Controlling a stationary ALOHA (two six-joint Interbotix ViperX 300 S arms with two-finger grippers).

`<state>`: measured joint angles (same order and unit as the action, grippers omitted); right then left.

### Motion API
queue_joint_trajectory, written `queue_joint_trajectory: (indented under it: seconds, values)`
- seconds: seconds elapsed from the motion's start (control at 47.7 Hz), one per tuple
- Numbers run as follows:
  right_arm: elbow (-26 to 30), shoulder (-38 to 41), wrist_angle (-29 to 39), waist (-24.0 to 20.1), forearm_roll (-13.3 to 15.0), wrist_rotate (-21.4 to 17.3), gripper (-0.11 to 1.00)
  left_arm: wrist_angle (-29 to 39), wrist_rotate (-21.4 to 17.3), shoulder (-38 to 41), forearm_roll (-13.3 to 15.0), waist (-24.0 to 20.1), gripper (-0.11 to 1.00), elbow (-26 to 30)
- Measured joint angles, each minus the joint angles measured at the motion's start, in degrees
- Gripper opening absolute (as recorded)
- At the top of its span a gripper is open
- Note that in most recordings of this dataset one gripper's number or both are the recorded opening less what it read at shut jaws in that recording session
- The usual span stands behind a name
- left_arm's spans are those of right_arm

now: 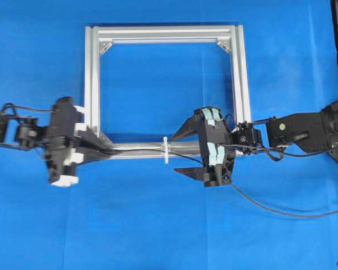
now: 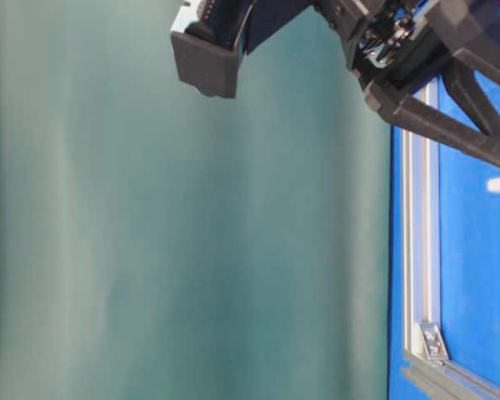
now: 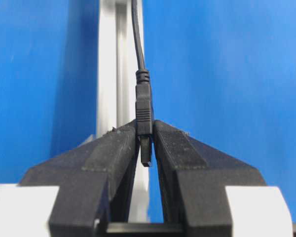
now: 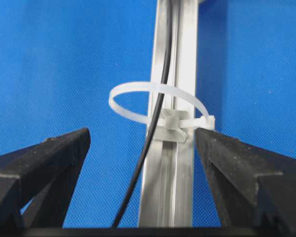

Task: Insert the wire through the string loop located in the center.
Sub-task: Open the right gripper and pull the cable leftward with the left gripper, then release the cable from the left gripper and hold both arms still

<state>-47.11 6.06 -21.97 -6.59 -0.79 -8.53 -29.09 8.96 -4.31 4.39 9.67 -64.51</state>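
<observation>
- The left gripper [image 3: 147, 143] is narrow, its 2 fingers [image 3: 113, 153] pinched on the plug [image 3: 144, 116] at the end of the wire [image 3: 136, 34].
- Overhead, the left gripper [image 1: 104, 151] sits at the left end of the front bar of the silver frame [image 1: 92, 79].
- The wire [image 4: 155, 123] runs along that bar and passes through the white string loop [image 4: 155, 89], which stands on the bar near its middle.
- The right gripper [image 4: 143, 143] is wide apart, its 2 fingers [image 4: 49, 158] on either side of the bar, holding nothing, just short of the loop.
- Overhead, the string loop [image 1: 165, 149] lies between the 2 grippers, and the wire [image 1: 281, 212] trails off right across the blue cloth [image 1: 158, 225].
</observation>
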Motion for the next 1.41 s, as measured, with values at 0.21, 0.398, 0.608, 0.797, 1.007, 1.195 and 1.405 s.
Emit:
queue_joint_trajectory:
  seconds: [0.21, 0.398, 0.608, 0.797, 1.007, 1.195, 1.405]
  values:
    - [0.00, 0.00, 0.00, 0.00, 0.00, 0.00, 0.88, 0.09, 1.58, -8.17, 0.00, 0.53, 0.09, -7.47]
    - [0.00, 0.00, 0.00, 0.00, 0.00, 0.00, 0.88, 1.85, 2.02, -16.00, 0.00, 1.32, 0.09, -13.27]
    - [0.00, 0.00, 0.00, 0.00, 0.00, 0.00, 0.88, 5.98, 0.18, -20.21, 0.00, 1.67, 0.09, -14.77]
    - [0.00, 0.00, 0.00, -0.09, 0.00, 0.00, 0.88, 7.21, -0.18, -19.95, 0.00, 1.67, 0.09, -14.59]
    - [0.00, 0.00, 0.00, 0.00, 0.00, 0.00, 0.88, 7.91, -0.18, -19.60, 0.00, 1.67, 0.09, -14.41]
    - [0.00, 0.00, 0.00, 0.00, 0.00, 0.00, 0.88, 9.05, -0.26, -19.51, 0.00, 1.67, 0.25, -14.06]
    - [0.09, 0.00, 0.00, 0.00, 0.00, 0.00, 0.88, 9.84, -0.26, -19.60, 0.00, 1.76, 0.84, -13.89]
